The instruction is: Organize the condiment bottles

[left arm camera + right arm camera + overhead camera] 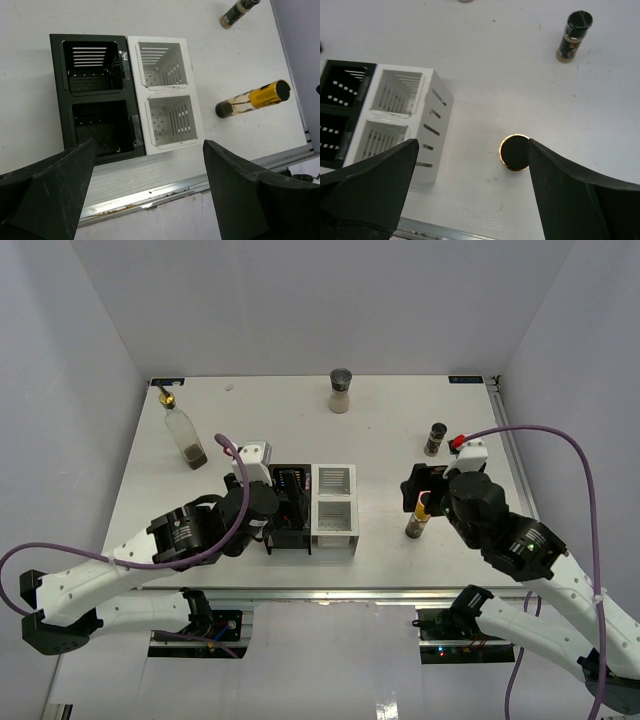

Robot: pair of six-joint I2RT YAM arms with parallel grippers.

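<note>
Evidently left tool (149, 145) and right tool (472, 143) gape empty, the right flanking the gold-necked bottle (514, 152)

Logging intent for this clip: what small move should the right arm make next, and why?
Probably shift the right gripper sideways to centre over the gold-capped bottle: its jaws are open, yet the upright bottle sits far to one side of the gap, not midway.

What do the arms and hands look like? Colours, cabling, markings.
Left arm and right arm: white links, black round joints, a looped purple cable each. White wrist blocks; red tab on the right one. Left hand and right hand: two broad matte-black fingers each.
</note>
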